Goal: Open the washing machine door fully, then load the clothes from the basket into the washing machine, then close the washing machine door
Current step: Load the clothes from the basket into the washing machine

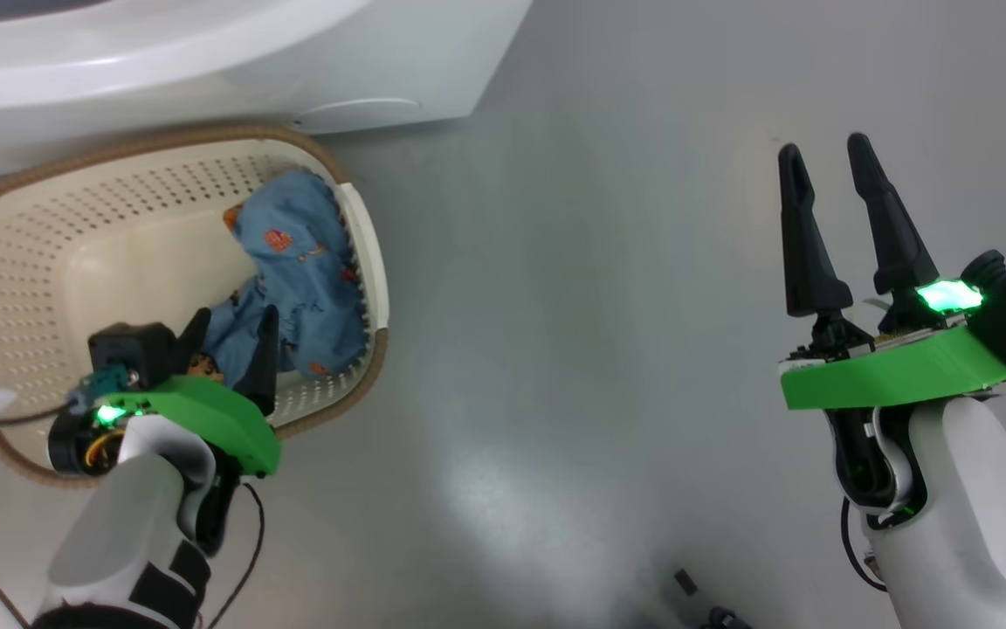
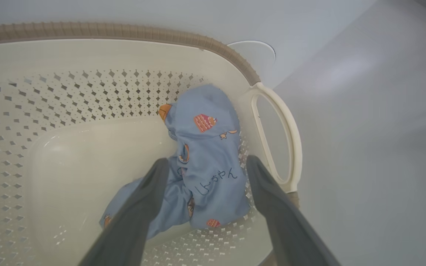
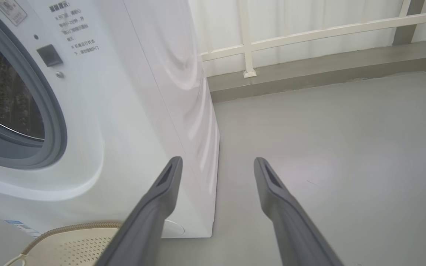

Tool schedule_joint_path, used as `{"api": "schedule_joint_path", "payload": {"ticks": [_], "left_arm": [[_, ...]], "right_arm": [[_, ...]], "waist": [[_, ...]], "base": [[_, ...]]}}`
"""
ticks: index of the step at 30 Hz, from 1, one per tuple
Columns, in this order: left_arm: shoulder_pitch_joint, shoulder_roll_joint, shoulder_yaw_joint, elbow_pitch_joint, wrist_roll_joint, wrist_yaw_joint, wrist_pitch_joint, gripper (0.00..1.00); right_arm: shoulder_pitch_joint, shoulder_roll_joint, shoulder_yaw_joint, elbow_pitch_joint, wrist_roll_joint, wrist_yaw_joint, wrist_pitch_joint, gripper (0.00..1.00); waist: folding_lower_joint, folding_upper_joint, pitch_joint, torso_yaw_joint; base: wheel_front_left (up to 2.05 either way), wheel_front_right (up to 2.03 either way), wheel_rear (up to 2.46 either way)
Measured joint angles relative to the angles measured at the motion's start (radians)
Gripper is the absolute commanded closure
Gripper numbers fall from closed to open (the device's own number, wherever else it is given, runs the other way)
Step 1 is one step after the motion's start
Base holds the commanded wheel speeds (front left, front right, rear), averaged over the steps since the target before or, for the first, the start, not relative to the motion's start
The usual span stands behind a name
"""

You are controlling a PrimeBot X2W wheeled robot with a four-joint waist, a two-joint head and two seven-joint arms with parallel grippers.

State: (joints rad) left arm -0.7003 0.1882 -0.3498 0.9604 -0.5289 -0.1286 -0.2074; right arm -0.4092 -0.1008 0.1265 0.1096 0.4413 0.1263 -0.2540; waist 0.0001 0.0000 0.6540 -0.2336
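The cream basket [image 1: 49,218] with its brown rim stands on the floor against the white washing machine [image 1: 206,61]. One blue printed garment [image 1: 302,279] lies crumpled against the basket's right wall. My left gripper [image 1: 232,336] reaches down into the basket, open, its fingers straddling the lower part of the garment [image 2: 207,162] without pinching it. My right gripper [image 1: 822,153] hovers open over bare floor far to the right, holding nothing. In the right wrist view the machine's drum opening [image 3: 9,92] with its blue-grey ring is uncovered; the washing machine door is out of view.
Grey floor [image 1: 599,306] spreads between the basket and my right arm. The basket's white side handle [image 2: 283,136] sits just right of the garment. A low white railing [image 3: 309,33] and a kerb run along the far wall beyond the machine.
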Motion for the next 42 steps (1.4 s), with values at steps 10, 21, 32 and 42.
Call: {"api": "schedule_joint_path", "payload": {"ticks": [10,21,32,42], "left_arm": [[-0.067,0.058,-0.157,0.029,-0.2,0.0,0.105,0.0],[-0.15,0.135,-0.278,0.03,-0.371,0.0,0.187,0.0],[-0.218,0.188,-0.351,0.073,-0.447,0.0,0.209,0.0],[-0.306,0.197,-0.407,0.174,-0.447,0.0,0.197,0.0]], "right_arm": [[-0.018,0.024,0.021,-0.001,0.001,0.0,0.0,0.0],[-0.04,0.039,0.035,-0.007,0.007,0.0,0.0,0.0],[-0.059,0.045,0.05,-0.018,0.008,0.0,0.0,0.0],[-0.077,0.053,0.069,-0.028,0.008,0.0,0.0,0.0]], "waist": [[0.0,0.0,0.06,-0.057],[0.0,0.0,0.123,-0.104],[-0.0001,0.0,0.174,-0.139],[-0.0001,0.0,0.217,-0.156]], "base": [[0.0,0.0,0.0],[0.0,0.0,0.0],[0.0,0.0,0.0],[0.0,0.0,0.0]]}}
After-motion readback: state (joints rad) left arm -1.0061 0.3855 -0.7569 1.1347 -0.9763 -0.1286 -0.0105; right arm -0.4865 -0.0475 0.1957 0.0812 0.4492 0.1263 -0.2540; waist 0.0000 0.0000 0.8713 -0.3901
